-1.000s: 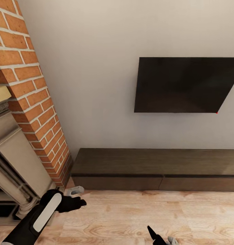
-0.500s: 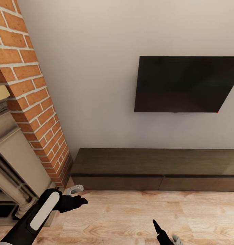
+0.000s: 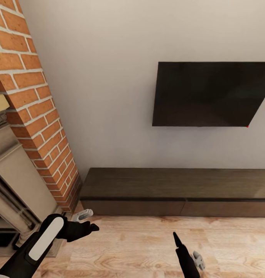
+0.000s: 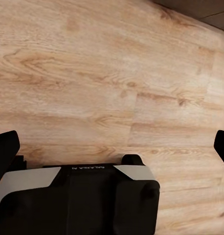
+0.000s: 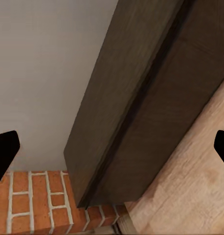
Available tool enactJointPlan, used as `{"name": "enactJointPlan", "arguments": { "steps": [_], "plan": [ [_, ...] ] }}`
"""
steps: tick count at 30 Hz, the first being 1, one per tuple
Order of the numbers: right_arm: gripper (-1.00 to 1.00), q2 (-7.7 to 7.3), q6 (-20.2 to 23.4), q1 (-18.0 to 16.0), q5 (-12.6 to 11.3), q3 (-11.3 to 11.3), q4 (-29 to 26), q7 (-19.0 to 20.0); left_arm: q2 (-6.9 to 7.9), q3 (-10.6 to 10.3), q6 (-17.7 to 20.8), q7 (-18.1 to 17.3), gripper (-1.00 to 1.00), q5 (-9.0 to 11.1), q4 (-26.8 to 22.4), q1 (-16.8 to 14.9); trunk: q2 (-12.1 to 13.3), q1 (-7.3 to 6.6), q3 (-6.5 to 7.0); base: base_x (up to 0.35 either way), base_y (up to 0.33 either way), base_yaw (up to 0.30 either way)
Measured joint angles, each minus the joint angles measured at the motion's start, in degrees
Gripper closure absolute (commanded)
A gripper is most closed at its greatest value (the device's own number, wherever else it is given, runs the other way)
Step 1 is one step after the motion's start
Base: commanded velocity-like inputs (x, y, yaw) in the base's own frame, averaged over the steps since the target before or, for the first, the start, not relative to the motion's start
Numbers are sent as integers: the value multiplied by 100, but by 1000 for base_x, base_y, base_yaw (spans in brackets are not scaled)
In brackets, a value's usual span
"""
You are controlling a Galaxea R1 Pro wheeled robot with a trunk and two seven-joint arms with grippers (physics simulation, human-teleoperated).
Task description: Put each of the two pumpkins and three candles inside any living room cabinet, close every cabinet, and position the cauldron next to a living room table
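Your right gripper (image 3: 174, 236) has risen further into the lower frame since a second ago, jaws spread and empty; your left gripper (image 3: 94, 227), lower left, also hangs parted. Ahead, mid-frame, the cabinet (image 3: 174, 184) sits with drawers closed, under the wall-mounted television (image 3: 211, 94)

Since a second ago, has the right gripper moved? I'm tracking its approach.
Yes. The right gripper has risen toward the cabinet, showing more of itself above the picture's lower edge.

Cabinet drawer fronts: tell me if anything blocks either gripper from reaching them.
Nothing visible does. Only bare wood floor lies between the left gripper, the right gripper and the closed cabinet.
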Motion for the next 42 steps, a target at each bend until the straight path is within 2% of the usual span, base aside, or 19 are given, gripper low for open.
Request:
{"name": "enactJointPlan", "arguments": {
  "steps": [7, 11, 14, 21, 25, 28, 42],
  "plan": [
    [-100, 5, 233, -4, -161, -21, -36, 369, 13, -30, 0, 0, -100, 113, 0, 0, -281, 154, -126, 0, 0, 0],
    [-100, 7, 436, -4, -160, -212, -44, 684, 18, -36, 0, 0, -100, 188, 0, 0, -442, 242, -198, 0, 0, 0],
    [-100, 8, 433, -4, -131, -313, -49, 814, 20, -27, 1, 0, -100, 207, 0, 0, -563, 308, -252, 0, 0, 0],
    [-100, 10, 414, -13, -146, -388, -43, 807, 16, -11, 1, 0, -100, 213, 0, 0, -844, 462, -378, 0, 0, 0],
    [-100, 32, 478, -13, -161, -731, -41, 833, 14, -21, 1, 0, -100, 208, 0, 0, -1005, 550, -450, 0, 0, 0],
    [-100, 40, 494, -13, -157, -837, -42, 851, 14, -16, 1, 0, -100, 207, 0, 0, -1125, 616, -504, 0, 0, 0],
    [-100, 47, 517, -14, -171, -903, -34, 810, 19, -9, 1, 0, -100, 204, 0, 0, -1688, 923, -756, 0, 0, 0]
  ]
}}
